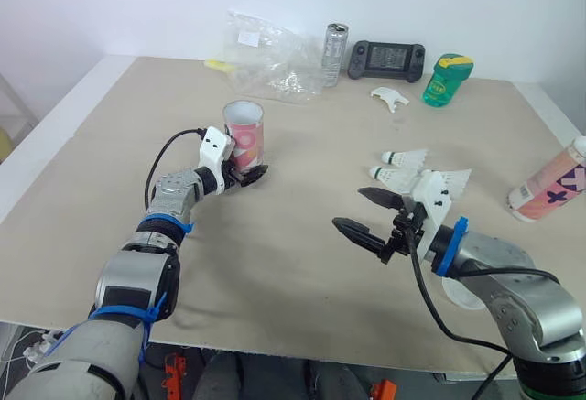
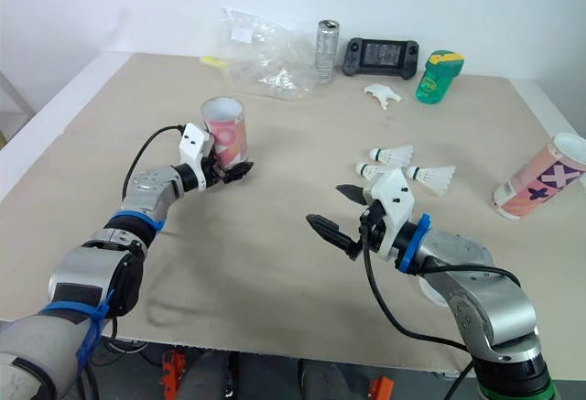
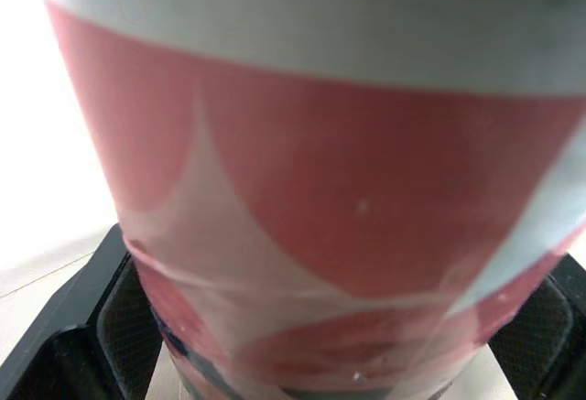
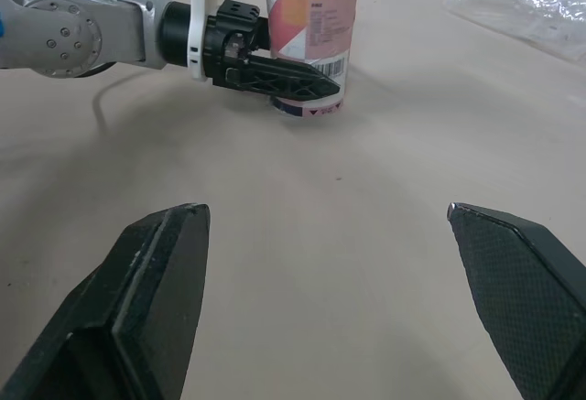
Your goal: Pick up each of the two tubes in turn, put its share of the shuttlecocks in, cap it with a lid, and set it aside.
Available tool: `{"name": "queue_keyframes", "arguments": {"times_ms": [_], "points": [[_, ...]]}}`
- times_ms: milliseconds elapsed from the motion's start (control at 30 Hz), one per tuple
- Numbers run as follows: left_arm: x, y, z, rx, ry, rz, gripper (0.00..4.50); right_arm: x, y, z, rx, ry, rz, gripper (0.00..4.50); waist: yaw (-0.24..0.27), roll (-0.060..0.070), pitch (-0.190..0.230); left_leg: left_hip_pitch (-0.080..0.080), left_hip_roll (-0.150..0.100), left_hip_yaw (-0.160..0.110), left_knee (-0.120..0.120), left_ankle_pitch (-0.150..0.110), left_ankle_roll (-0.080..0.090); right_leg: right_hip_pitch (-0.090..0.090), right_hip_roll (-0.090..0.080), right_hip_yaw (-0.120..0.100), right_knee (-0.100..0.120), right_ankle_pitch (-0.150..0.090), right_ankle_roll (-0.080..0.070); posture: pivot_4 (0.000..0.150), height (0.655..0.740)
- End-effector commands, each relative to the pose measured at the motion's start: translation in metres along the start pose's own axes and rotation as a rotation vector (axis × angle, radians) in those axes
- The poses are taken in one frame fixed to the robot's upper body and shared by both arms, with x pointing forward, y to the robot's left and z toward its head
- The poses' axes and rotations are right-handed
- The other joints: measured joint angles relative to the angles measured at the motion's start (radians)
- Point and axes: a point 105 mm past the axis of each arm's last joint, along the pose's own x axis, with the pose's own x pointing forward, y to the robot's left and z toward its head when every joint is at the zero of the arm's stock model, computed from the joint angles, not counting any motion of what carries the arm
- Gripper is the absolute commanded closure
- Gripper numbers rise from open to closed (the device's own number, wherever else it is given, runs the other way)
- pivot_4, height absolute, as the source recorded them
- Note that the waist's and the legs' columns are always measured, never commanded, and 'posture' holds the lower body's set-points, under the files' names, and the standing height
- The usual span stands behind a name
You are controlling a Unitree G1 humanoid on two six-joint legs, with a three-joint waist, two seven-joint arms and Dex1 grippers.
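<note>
An open pink-and-white tube (image 1: pixel 244 133) stands upright at the table's left middle. My left gripper (image 1: pixel 245 175) is open around its lower part, and its pads (image 3: pixel 128 327) are closing on both sides of the tube (image 3: pixel 320 199). My right gripper (image 1: pixel 352 210) hovers open and empty over the bare table, to the right of the tube. Three white shuttlecocks (image 1: pixel 405 157) lie just beyond it. A second tube (image 1: pixel 549 185) stands upright at the right edge. The right wrist view faces the first tube (image 4: pixel 311 25) past the open right gripper (image 4: pixel 325 212).
At the back of the table (image 1: pixel 275 263) are a crumpled plastic bag (image 1: pixel 270 57), a silver can (image 1: pixel 335 54), a black game console (image 1: pixel 386 59), a green bottle (image 1: pixel 447 80) and a small white piece (image 1: pixel 391 98). A white round thing (image 1: pixel 465 295) lies under my right forearm.
</note>
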Motion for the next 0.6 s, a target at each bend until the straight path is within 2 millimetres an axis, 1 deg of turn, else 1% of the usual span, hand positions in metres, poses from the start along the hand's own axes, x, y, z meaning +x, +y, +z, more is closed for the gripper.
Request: {"name": "queue_keyframes", "arguments": {"times_ms": [33, 200, 333, 433, 500, 533, 600], "points": [[0.002, 0.002, 0.011, 0.004, -0.034, 0.009, 0.85, -0.007, -0.002, 0.014, -0.048, -0.038, -0.027, 0.0, 0.0, 0.0, 0.0, 0.0, 0.0, 0.0, 0.0, 0.0, 0.0, 0.0, 0.0, 0.0, 0.0, 0.0, 0.0, 0.15, 0.7394], [-0.002, 0.002, 0.008, 0.01, -0.043, -0.011, 0.85, -0.009, -0.003, 0.015, -0.048, -0.039, -0.033, 0.0, 0.0, 0.0, 0.0, 0.0, 0.0, 0.0, 0.0, 0.0, 0.0, 0.0, 0.0, 0.0, 0.0, 0.0, 0.0, 0.15, 0.7394], [-0.007, 0.005, 0.009, 0.02, -0.054, -0.007, 0.85, -0.009, -0.006, 0.016, -0.055, -0.036, -0.04, 0.0, 0.0, 0.0, 0.0, 0.0, 0.0, 0.0, 0.0, 0.0, 0.0, 0.0, 0.0, 0.0, 0.0, 0.0, 0.0, 0.15, 0.7394], [-0.012, 0.003, 0.012, 0.084, -0.053, -0.057, 0.85, -0.016, -0.018, 0.015, -0.073, -0.017, -0.098, 0.0, 0.0, 0.0, 0.0, 0.0, 0.0, 0.0, 0.0, 0.0, 0.0, 0.0, 0.0, 0.0, 0.0, 0.0, 0.0, 0.15, 0.7394], [-0.014, -0.003, 0.015, 0.133, -0.044, -0.121, 0.85, -0.024, -0.033, 0.013, -0.071, -0.003, -0.175, 0.0, 0.0, 0.0, 0.0, 0.0, 0.0, 0.0, 0.0, 0.0, 0.0, 0.0, 0.0, 0.0, 0.0, 0.0, 0.0, 0.15, 0.7394], [-0.017, -0.009, 0.017, 0.187, -0.031, -0.192, 0.85, -0.031, -0.041, 0.012, -0.073, 0.01, -0.221, 0.0, 0.0, 0.0, 0.0, 0.0, 0.0, 0.0, 0.0, 0.0, 0.0, 0.0, 0.0, 0.0, 0.0, 0.0, 0.0, 0.15, 0.7394], [-0.033, -0.03, 0.025, 0.311, 0.022, -0.423, 0.85, -0.049, -0.054, 0.003, -0.062, 0.059, -0.288, 0.0, -0.001, 0.0, 0.0, 0.0, 0.0, 0.0, 0.0, 0.0, 0.0, 0.0, 0.0, 0.0, 0.0, 0.001, -0.001, 0.15, 0.7394]]}}
